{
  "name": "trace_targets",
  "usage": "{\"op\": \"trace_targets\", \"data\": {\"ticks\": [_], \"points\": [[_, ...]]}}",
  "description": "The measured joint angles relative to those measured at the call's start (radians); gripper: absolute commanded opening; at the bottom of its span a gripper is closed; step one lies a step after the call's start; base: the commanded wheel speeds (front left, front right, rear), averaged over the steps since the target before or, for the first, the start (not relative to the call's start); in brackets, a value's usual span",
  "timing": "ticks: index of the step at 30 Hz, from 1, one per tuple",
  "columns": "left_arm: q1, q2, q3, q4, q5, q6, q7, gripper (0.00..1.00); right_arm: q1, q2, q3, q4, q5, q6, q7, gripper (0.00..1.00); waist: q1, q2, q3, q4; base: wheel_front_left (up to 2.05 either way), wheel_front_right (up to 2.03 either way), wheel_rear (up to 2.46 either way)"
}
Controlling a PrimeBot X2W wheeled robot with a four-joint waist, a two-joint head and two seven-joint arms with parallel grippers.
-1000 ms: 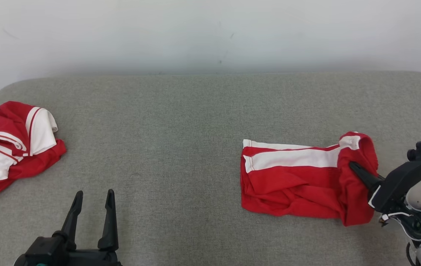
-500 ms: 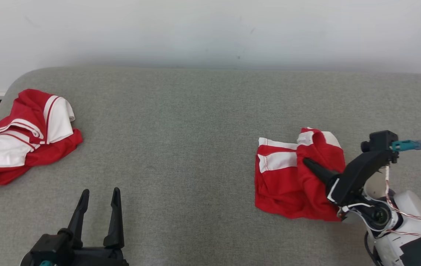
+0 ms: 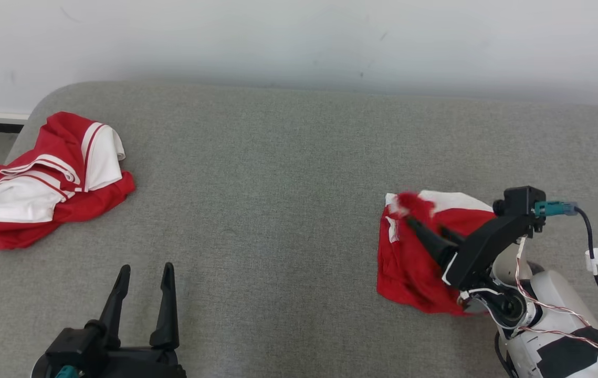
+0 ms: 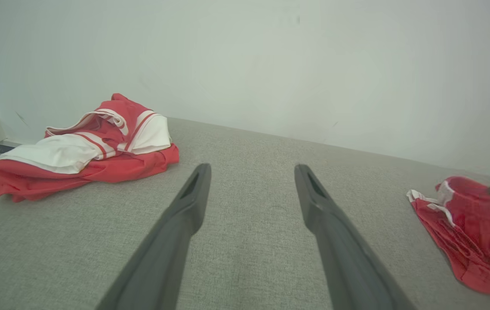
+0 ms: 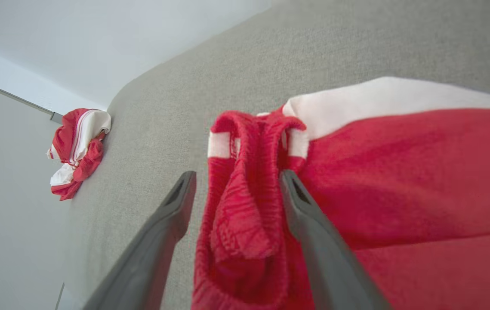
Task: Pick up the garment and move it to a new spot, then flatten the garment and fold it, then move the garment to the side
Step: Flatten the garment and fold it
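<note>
Sharp in wrist view, blurred overhead: right hand (image 5: 237, 173) spread astride garment (image 5: 399, 172) fold; left hand (image 3: 147, 266) spread.

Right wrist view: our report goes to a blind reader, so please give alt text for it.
The two dark fingers of the right gripper stand apart on either side of a bunched fold of a red and white garment lying on a grey cushion. A second red and white garment lies crumpled farther off near the cushion's edge, beside a pale wall.

Left pincer (image 3: 146, 266), right pincer (image 3: 427, 226), both spread.
</note>
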Motion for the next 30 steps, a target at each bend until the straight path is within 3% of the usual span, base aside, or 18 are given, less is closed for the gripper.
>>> {"op": "trace_targets", "data": {"ticks": [8,19,25,30], "points": [[0.010,0.000,0.031,-0.006,0.013,-0.002,0.000,1.00,0.046,-0.067,0.034,-0.148,-0.044,0.000,-0.177,1.00,-0.0001,-0.0001,-0.015,-0.033,0.00,0.00,0.00],[0.020,0.000,0.071,-0.022,0.045,-0.012,0.000,1.00,0.181,-0.144,0.024,-0.296,-0.146,0.000,-0.531,1.00,-0.0001,-0.0001,-0.032,-0.105,0.00,0.00,0.00],[0.026,0.000,0.097,-0.023,0.064,-0.021,0.000,1.00,0.264,-0.153,-0.002,-0.342,-0.218,0.000,-0.657,1.00,-0.0001,-0.0001,-0.041,-0.132,0.00,0.00,0.00],[0.054,0.000,0.100,-0.042,0.081,-0.012,0.000,1.00,0.365,-0.122,-0.065,-0.407,-0.248,0.000,-0.693,1.00,-0.0001,-0.0001,-0.064,-0.149,0.00,0.00,0.00]]}}
